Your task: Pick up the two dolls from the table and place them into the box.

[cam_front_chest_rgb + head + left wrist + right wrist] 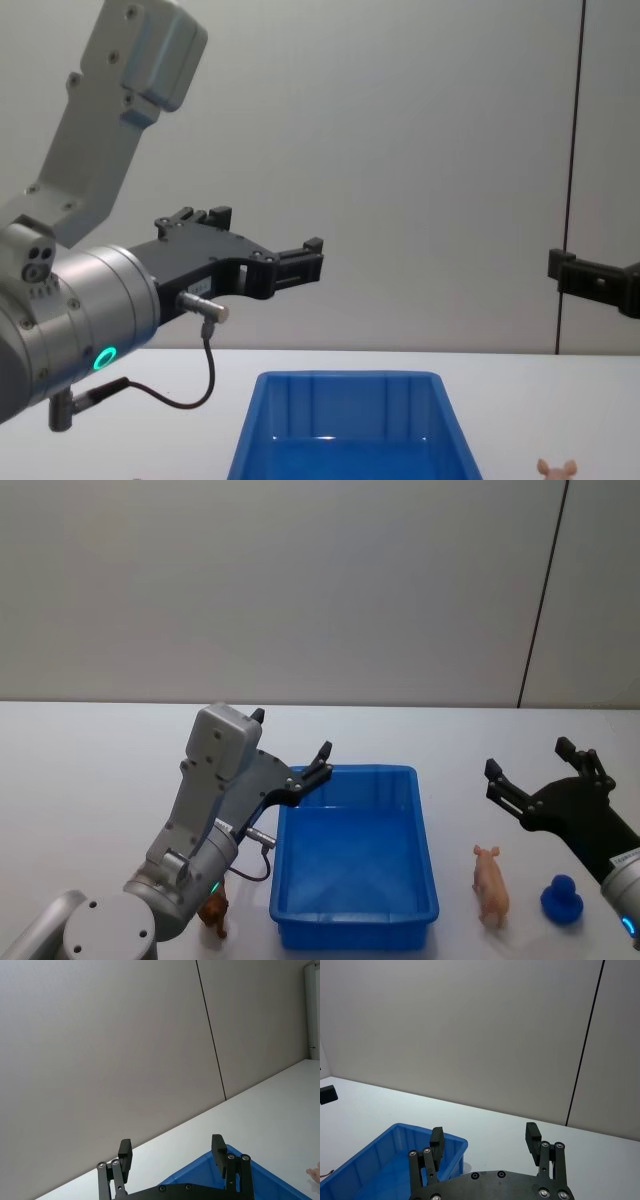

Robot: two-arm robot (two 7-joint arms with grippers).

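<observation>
The blue box (350, 771) sits on the white table (100, 780) at centre; nothing shows inside it. Right of it lie two dolls: a pale tan-pink four-legged animal (491, 885) and, further right, a deep-blue plush (562, 900). The animal's pinkish ears (556, 467) peek up in the chest view. My left gripper (292, 732) hangs open in the air over the box's far left corner, holding nothing. On the right, my right gripper (527, 756) is open and raised beyond the two dolls. Both wrist views show open, empty fingers (217, 1142) (531, 1132).
A small dark-brown animal toy (214, 915) stands left of the box's near corner, partly hidden under my left arm. A cable loops from that arm beside the box's left wall. A plain wall rises behind the table.
</observation>
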